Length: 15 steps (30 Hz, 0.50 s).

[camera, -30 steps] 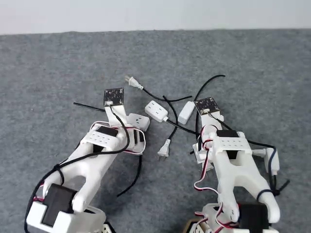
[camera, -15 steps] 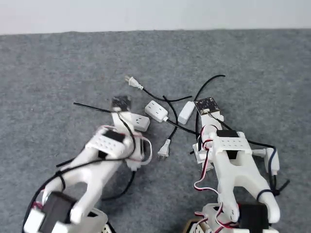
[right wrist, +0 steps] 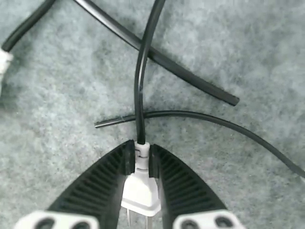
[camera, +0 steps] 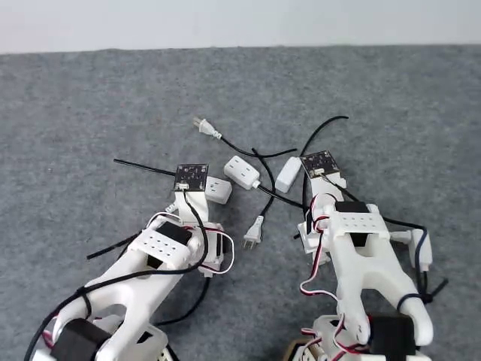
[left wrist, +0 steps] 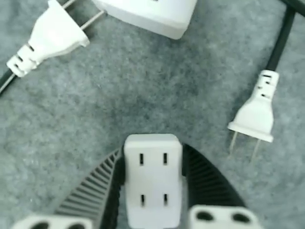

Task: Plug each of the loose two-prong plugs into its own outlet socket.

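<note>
My left pincer (left wrist: 152,160) is closed on a white outlet socket (left wrist: 152,179). One finger presses each long side, and the slotted face points toward the wrist camera. In the high view this outlet socket (camera: 219,189) sits near the middle of the grey table (camera: 75,98). I cannot tell whether it rests on the table or is lifted off it.

A loose plug (left wrist: 254,114) lies near it without touching, prongs toward the near edge. A second socket (camera: 242,171) lies just beyond the held one, with a third socket (camera: 287,174) near it. A far plug (camera: 201,125) lies closer to the far edge.

My right pincer (right wrist: 141,148) is clamped on a held plug (right wrist: 139,188) at its neck, where the black cord (right wrist: 140,86) enters. The prongs point back toward my wrist.
</note>
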{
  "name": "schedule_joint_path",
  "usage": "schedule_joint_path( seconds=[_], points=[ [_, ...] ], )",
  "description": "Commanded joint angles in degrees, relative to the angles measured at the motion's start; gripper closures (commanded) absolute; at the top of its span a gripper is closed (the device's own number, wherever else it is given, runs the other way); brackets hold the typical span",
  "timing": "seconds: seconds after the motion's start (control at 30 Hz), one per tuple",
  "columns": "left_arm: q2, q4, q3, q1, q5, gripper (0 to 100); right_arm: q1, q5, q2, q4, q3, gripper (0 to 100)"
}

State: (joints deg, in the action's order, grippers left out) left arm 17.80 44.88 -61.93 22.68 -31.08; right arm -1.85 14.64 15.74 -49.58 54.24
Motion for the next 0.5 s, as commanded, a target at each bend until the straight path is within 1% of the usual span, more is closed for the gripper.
schedule_joint_path(
  seconds=[0.0,0.07,0.17,0.33,0.4,0.47],
  points=[
    [2.2,2.29,1.98,0.62,-2.55,71,-0.48,0.7,2.42,0.84,-0.26,99.1],
    [4.13,3.08,1.54,0.53,-2.55,69,-0.48,0.7,2.42,0.84,-0.26,99.1],
    [7.91,3.43,0.13,0.35,-2.29,68,-0.48,0.7,2.42,0.84,-0.26,99.1],
    [16.18,4.13,-3.47,0.35,3.43,68,-0.48,0.7,2.42,0.84,-0.26,99.1],
    [20.31,6.33,-4.26,0.18,5.54,68,-0.48,0.7,2.42,0.84,-0.26,99.1],
    [24.7,8.53,-4.44,-2.11,7.47,68,-0.48,0.7,2.42,0.75,-0.26,99.1]
  ],
)
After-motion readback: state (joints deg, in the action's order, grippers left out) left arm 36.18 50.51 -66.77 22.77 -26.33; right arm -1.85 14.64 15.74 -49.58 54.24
